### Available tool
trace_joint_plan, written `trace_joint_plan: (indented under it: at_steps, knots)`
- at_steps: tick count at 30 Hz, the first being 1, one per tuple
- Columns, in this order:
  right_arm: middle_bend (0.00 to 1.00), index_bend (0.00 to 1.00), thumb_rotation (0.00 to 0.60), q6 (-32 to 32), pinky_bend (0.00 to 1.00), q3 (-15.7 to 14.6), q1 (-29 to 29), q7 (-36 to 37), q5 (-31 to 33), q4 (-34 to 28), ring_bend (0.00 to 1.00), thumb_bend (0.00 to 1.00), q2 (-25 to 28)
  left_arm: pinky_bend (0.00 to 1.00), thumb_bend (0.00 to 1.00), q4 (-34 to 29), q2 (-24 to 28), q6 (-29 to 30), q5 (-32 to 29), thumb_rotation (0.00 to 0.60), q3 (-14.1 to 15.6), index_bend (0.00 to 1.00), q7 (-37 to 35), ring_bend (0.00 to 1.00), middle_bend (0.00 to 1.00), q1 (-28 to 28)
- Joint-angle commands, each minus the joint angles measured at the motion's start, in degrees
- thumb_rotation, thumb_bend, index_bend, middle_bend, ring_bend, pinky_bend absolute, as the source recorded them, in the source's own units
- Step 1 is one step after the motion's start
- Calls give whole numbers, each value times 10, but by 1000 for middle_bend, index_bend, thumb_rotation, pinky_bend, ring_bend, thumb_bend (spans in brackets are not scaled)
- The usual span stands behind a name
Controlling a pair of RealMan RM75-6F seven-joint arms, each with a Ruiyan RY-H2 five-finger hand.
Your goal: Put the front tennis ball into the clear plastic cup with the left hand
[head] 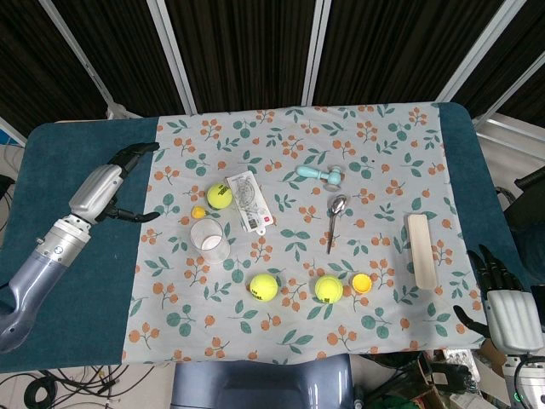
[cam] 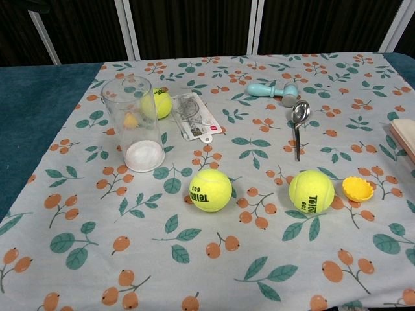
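Note:
Two yellow tennis balls lie side by side near the table's front: one [head: 264, 287] [cam: 210, 190] toward the middle, the other [head: 329, 290] [cam: 311, 191] to its right. A third tennis ball [head: 220, 197] [cam: 159, 102] sits farther back, just behind the clear plastic cup [head: 209, 240] [cam: 134, 123], which stands upright and holds nothing. My left hand [head: 119, 183] hovers over the teal table edge left of the cloth, fingers spread, holding nothing, well apart from cup and balls. My right hand [head: 502, 298] is at the front right corner, fingers apart and holding nothing. The chest view shows only a fingertip of my left hand.
A white packet [head: 250, 201] lies right of the back ball. A metal spoon [head: 335, 220], a teal tool [head: 321, 175] and a pale wooden block [head: 420, 250] lie to the right. Small yellow caps [head: 362, 283] [head: 197, 212] sit by the right ball and beside the cup.

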Motion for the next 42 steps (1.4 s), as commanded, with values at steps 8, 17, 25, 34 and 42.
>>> trace_joint_plan:
  at_steps: [8,17,25,34,42]
  knots:
    - [0,15,600,-1,261,0,1,-1,0,-1,107,126,-1,73,129,-5,3,0,7,600,4,26,3,0,97,-2]
    - [0,15,600,-1,262,1,1,-2,1,-1,107,127,-1,73,130,-9,7,9,18,600,5,26,3,0,104,-3]
    - [0,15,600,1,261,2,0,-2,2,-1,107,128,-1,66,129,-4,6,17,22,600,9,26,0,0,106,0]
    - [0,15,600,2,262,1,-1,-2,0,-2,107,128,-1,27,129,8,-1,10,25,600,0,29,-8,0,115,-18]
    - [0,15,600,4,262,2,-1,-7,0,-2,108,128,-2,23,128,-7,-28,-17,55,600,-1,29,1,0,115,-59]
